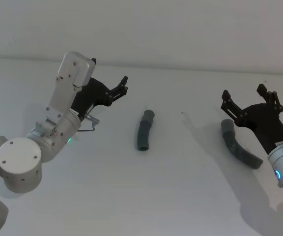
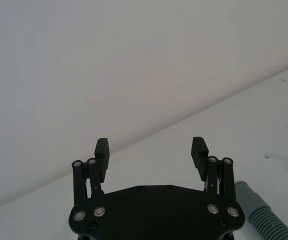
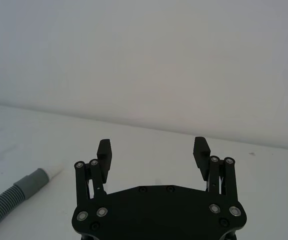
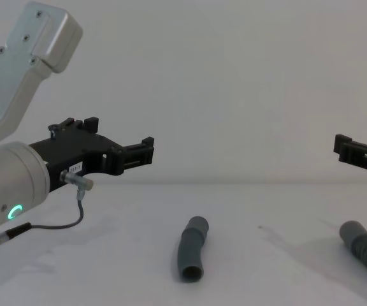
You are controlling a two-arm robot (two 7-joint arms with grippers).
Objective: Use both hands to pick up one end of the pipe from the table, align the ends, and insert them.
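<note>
Both tools hang above the white bench (image 1: 181, 196) with fingers spread wide and nothing between them: the left tool (image 1: 124, 85) on the left, the right tool (image 1: 243, 93) on the right. One short piece of the pipe (image 1: 144, 130) lies flat mid-bench, apart from both tools, with a smooth grey cuff (image 2: 246, 192) at its far end. The other piece (image 1: 238, 146) lies curved on the bench just beside the right tool, partly under it in the head view, with its white-tipped cuff (image 3: 36, 179) pointing away from the robot.

1 pipe piece (image 1: 145, 130) on table (image 1: 181, 196) centre, other piece (image 1: 242, 153) right, perhaps beneath right gripper (image 1: 243, 92)
</note>
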